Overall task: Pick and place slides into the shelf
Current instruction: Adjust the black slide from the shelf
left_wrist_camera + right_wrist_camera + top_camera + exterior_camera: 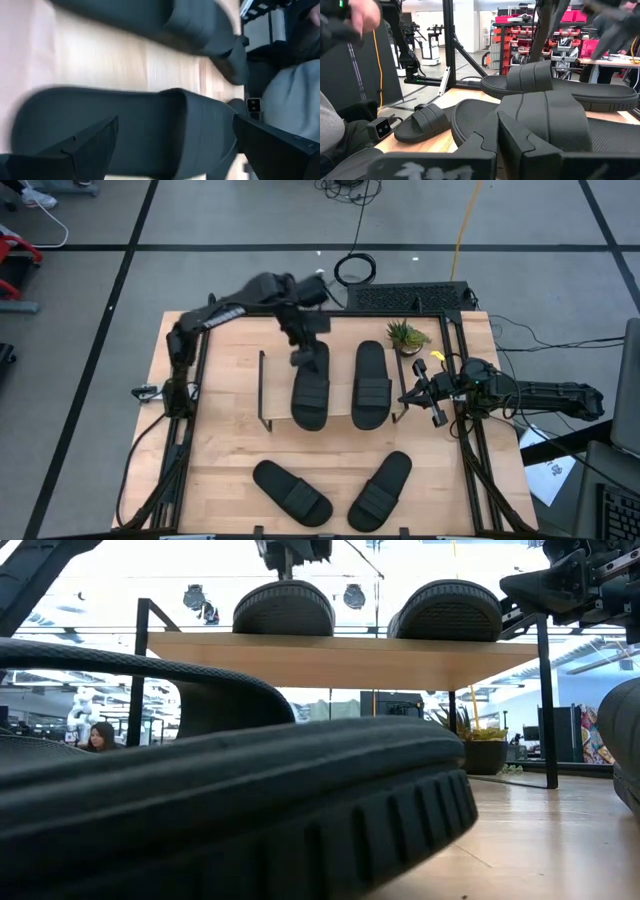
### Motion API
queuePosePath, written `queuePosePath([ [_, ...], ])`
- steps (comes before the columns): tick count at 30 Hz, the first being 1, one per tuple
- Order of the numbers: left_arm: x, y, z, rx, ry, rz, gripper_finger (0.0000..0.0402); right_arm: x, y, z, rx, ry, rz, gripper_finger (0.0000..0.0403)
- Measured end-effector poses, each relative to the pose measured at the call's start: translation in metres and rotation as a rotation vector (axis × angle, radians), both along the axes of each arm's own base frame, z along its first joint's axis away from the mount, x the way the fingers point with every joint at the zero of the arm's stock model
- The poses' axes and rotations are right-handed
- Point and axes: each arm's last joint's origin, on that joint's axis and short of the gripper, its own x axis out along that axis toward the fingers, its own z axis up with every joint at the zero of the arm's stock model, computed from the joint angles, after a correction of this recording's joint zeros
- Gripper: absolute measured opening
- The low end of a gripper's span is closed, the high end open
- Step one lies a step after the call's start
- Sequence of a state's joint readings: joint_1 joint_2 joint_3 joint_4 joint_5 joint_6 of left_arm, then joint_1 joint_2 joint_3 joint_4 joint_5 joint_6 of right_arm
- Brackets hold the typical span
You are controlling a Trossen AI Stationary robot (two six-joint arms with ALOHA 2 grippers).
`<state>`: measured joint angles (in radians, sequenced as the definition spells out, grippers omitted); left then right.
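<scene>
Two black slides lie side by side, soles down, on the shelf (276,392) (340,660): the left one (311,387) (283,608) and the right one (371,385) (446,610) (545,125). Two more slides (291,492) (380,490) rest soles down on the table near its near edge. My left gripper (303,355) (175,135) is open above the far end of the left shelf slide, its fingers spread along the slide's length. My right gripper (404,396) (497,140) hangs shut just off the shelf's right end, beside the right slide.
A small potted plant (405,335) stands at the shelf's far right corner. A black keyboard-like unit (410,298) sits at the table's far edge. One table slide (250,800) fills the low view's foreground. A person (100,735) shows in the room behind.
</scene>
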<state>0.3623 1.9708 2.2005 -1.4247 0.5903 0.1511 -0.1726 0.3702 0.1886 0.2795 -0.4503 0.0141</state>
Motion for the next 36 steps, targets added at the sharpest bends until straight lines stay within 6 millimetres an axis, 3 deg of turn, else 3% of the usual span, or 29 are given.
queuePosePath([
  [3,-0.024,-0.009,0.038,0.100,-0.133,-0.052,0.0390,0.000,0.000,0.000,-0.001,0.000,0.000,0.0000],
  [8,-0.078,-0.053,0.089,0.344,-0.239,-0.090,0.0346,0.000,0.000,0.000,-0.003,-0.001,0.000,0.0000],
  [11,-0.106,-0.079,0.103,0.410,-0.283,-0.077,0.0279,0.000,0.000,0.000,-0.003,-0.001,0.000,0.0000],
  [16,-0.139,-0.113,0.111,0.470,-0.471,0.034,0.0128,0.000,0.000,0.000,-0.003,-0.001,0.000,0.0000],
  [19,-0.140,-0.125,0.096,0.469,-0.615,0.067,0.0042,0.000,0.000,0.000,-0.003,-0.001,0.000,0.0000],
  [21,-0.133,-0.130,0.079,0.464,-0.719,0.051,0.0012,0.000,0.000,0.000,-0.003,-0.001,0.000,0.0000],
  [26,-0.114,-0.133,0.027,0.505,-0.894,-0.037,0.0012,0.000,0.000,0.000,-0.003,-0.001,-0.001,0.0000],
  [31,-0.104,-0.106,-0.015,0.593,-0.867,0.065,0.0003,0.000,0.000,0.000,-0.003,-0.001,-0.002,0.0000],
  [36,-0.133,-0.090,-0.034,0.649,-0.888,0.231,0.0001,0.000,0.000,0.001,-0.007,-0.012,-0.002,0.0000],
])
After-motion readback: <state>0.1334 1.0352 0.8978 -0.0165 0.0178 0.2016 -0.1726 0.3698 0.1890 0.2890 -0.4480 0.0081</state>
